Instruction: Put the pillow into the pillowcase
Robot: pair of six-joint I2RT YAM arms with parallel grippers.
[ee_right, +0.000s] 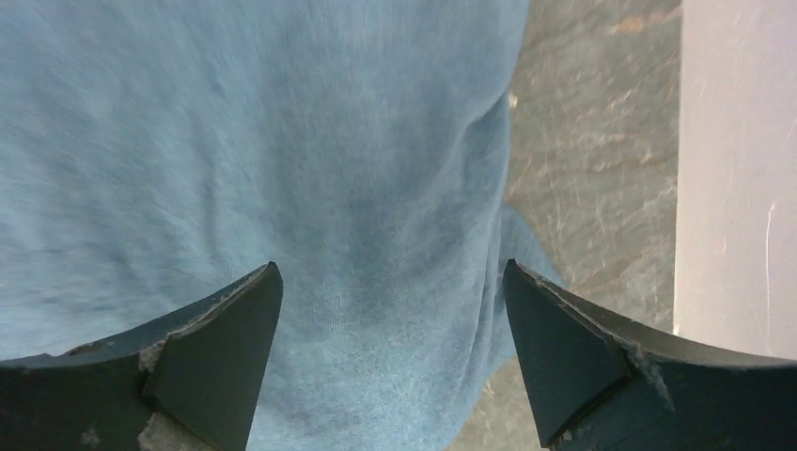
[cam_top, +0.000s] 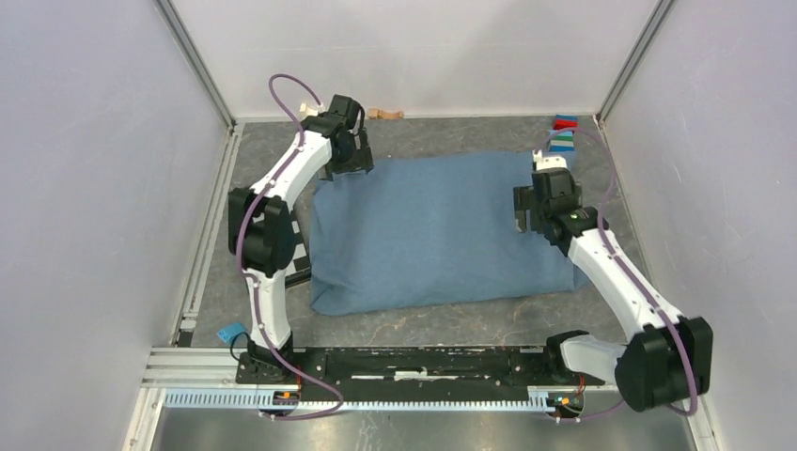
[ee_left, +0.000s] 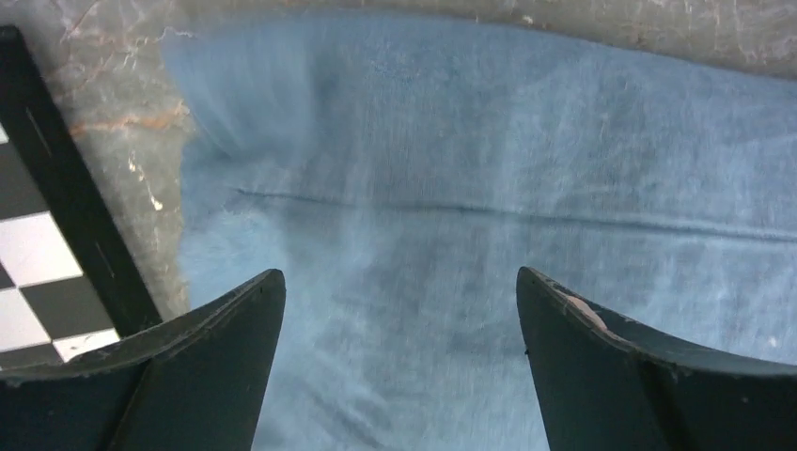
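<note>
Left gripper (ee_left: 399,277) and right gripper (ee_right: 390,268) hover over the blue pillowcase (cam_top: 442,230), fingers spread wide, holding nothing.

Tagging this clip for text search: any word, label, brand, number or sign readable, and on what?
None readable in any view.
The pillowcase is plain blue cloth.
The checkerboard shows only black and white squares.
The coloured blocks far right are too small to tell.
</note>
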